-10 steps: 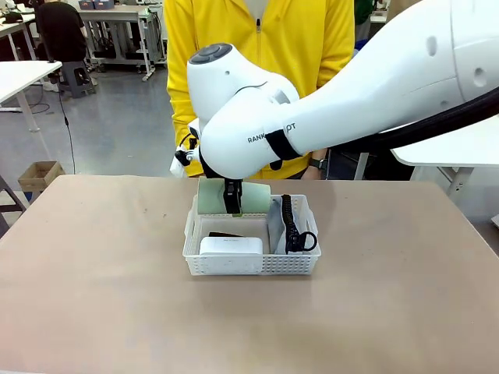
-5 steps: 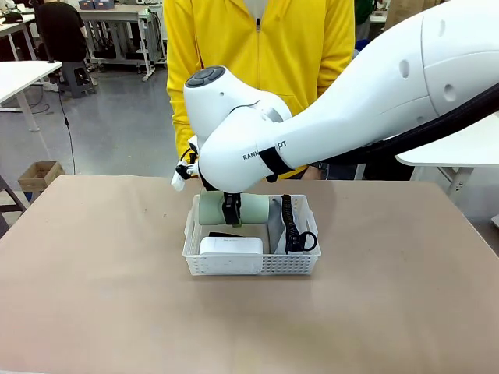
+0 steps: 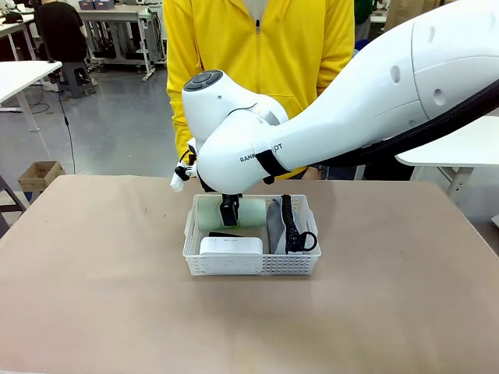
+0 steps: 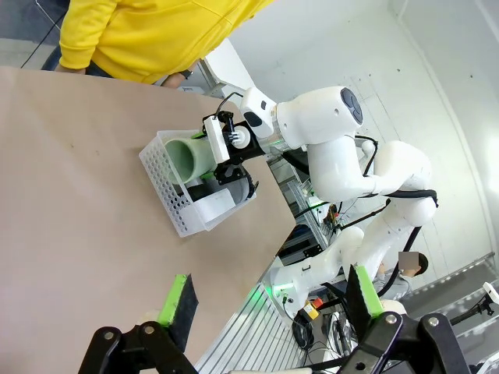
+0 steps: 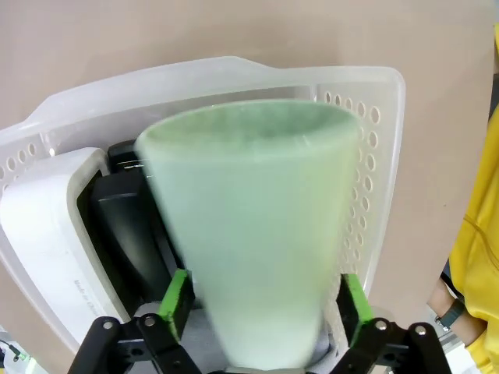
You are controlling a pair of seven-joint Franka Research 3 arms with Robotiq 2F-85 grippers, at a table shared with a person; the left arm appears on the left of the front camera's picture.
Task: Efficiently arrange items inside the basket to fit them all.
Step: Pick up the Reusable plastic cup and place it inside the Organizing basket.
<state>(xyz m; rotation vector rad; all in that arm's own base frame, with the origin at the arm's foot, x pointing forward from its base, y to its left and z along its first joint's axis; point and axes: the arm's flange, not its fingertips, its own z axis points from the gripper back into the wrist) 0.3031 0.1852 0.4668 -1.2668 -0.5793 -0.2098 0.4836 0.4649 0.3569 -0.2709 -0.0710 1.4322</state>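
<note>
Basket (image 3: 251, 265) sits on the bench (image 3: 93, 296) near its middle, toward the far edge, in front of a person in a yellow top (image 3: 257, 54). White, perforated sides, rolled rim.

Contents, front view: small white box (image 3: 231, 248) against the near wall at the left end; black stapler (image 3: 222, 234) just behind it, mostly hidden; grey pouch (image 3: 274, 226) standing along the right end with its black strap (image 3: 290, 226) looped over it; pale green cup (image 3: 215, 213) lying on its side along the far wall, left end.

Right arm reaches across from the right side, wrist above the basket. Right gripper (image 5: 261, 300) straddles the cup, one green pad on each side of it. Right wrist view shows the cup blurred between the fingers, small gaps between pads and cup wall; fingers look spread wide, cannot tell whether the pads touch the cup.

Left gripper (image 4: 269, 300) hangs over bare bench well away from the basket, fingers spread fully apart, nothing between them.
</note>
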